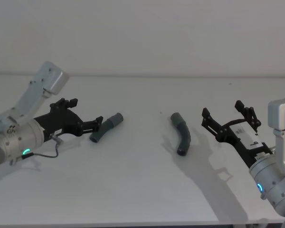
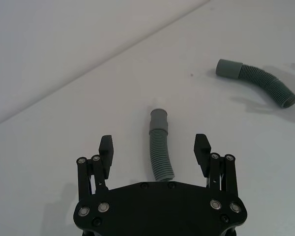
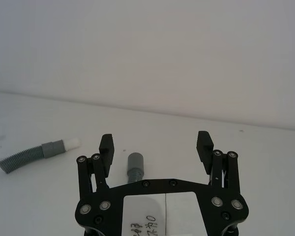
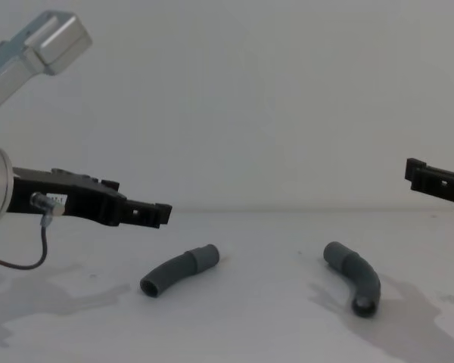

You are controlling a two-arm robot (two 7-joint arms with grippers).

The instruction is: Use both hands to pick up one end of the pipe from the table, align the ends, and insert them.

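wall [image 1: 142, 33]: plain white, bare, upper part of frame | counter [image 1: 133, 190]: white, matte, lower part | light: soft, even, faint grey shadows

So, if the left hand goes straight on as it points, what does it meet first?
Probably the near pipe, lying in line with the open left hand; the hand is higher, so it might pass just over.

Plain matte white over the table [image 1: 142, 199]. Dark grey with fine ribbing on the left pipe piece [image 2: 160, 152], toward the table's left edge. Smooth lighter grey at its cuff [image 2: 159, 120], white at its tip [image 3: 72, 143]. Same ribbed grey on the right pipe piece [image 2: 268, 86]. Black on the left gripper [image 2: 154, 142] and right gripper [image 3: 155, 141], dotted with silver rivets. Silver-grey on the left arm [image 1: 19, 137], with a glowing green ring [image 1: 25, 152].
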